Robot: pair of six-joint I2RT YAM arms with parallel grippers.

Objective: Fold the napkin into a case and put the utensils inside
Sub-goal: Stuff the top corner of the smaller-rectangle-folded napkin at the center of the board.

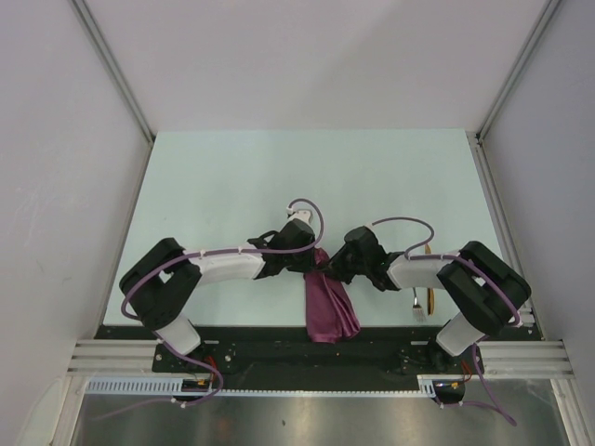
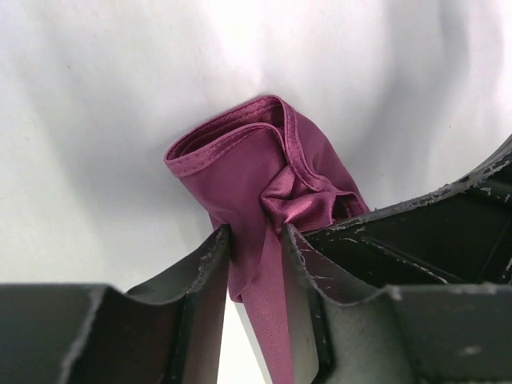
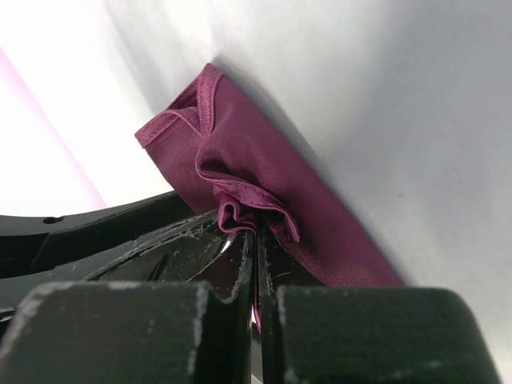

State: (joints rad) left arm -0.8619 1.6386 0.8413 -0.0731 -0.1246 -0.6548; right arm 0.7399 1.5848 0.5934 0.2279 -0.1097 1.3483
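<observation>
Napkin (image 1: 330,311) bunched, clamped in right gripper (image 3: 256,230)

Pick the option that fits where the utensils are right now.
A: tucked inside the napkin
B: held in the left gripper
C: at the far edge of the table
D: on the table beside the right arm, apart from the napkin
D: the top view shows the utensils lying on the table next to the right arm, apart from the napkin.
</observation>
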